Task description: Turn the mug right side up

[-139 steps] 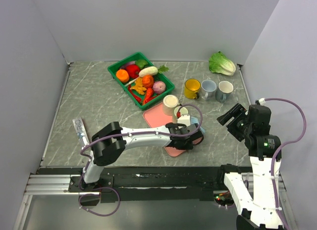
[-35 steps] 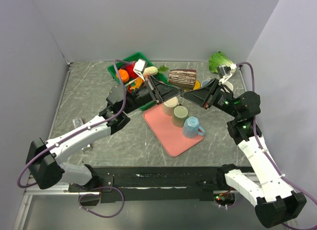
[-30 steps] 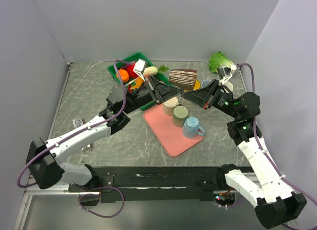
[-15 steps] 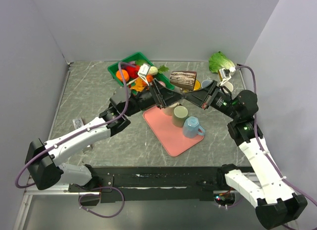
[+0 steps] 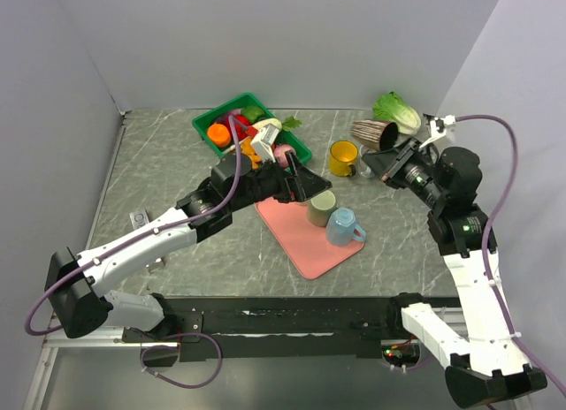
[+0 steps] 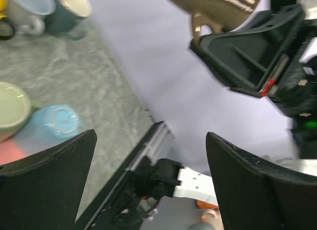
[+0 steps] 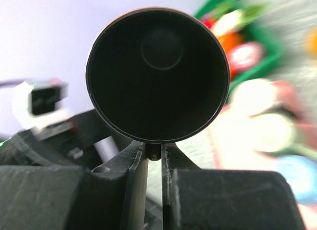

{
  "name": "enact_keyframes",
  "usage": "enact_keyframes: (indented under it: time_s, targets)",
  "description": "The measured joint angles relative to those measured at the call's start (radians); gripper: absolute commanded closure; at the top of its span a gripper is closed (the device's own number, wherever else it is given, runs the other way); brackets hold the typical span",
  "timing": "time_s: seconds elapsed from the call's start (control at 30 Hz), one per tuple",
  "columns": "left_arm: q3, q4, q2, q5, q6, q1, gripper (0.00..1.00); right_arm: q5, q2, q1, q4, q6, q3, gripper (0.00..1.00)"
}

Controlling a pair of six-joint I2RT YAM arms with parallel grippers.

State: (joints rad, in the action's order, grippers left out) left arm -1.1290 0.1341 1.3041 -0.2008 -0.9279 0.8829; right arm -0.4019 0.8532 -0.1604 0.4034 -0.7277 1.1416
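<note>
The mug [image 5: 373, 132] is brown with pale stripes and hangs in the air at the back right, lying on its side. My right gripper [image 5: 390, 160] is shut on its handle. In the right wrist view the mug's dark mouth [image 7: 157, 74] faces the camera, with the handle pinched in the right gripper [image 7: 154, 154]. My left gripper [image 5: 305, 182] stands open over the back of the pink tray, holding nothing. In the left wrist view the left gripper [image 6: 151, 180] is wide apart, with the mug [image 6: 223, 4] high above it.
A pink tray [image 5: 301, 246] carries an olive mug [image 5: 321, 206] and an upside-down light blue mug [image 5: 343, 225]. A yellow mug [image 5: 342, 157] stands behind it. A green crate of vegetables [image 5: 250, 140] sits at the back, a lettuce [image 5: 396, 112] in the far right corner.
The left gripper rose, opened and let go of the brown mug. The right arm carried the mug by its handle up and to the right.
</note>
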Motion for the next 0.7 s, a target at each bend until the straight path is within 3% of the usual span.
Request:
enact_keyframes:
  time_s: [0.23, 0.43, 0.7]
  targets:
    - [-0.05, -0.158, 0.0, 0.084, 0.075, 0.0, 0.04, 0.292, 0.048, 0.103, 0.245, 0.196, 0.066, 1.0]
    - [-0.085, -0.255, 0.014, 0.13, 0.142, -0.001, 0.04, 0.537, 0.12, 0.18, 0.34, 0.285, -0.014, 1.0]
    - [-0.127, -0.348, 0.069, 0.095, 0.236, -0.059, 0.04, 0.59, 0.232, 0.325, 0.366, 0.337, -0.121, 1.0]
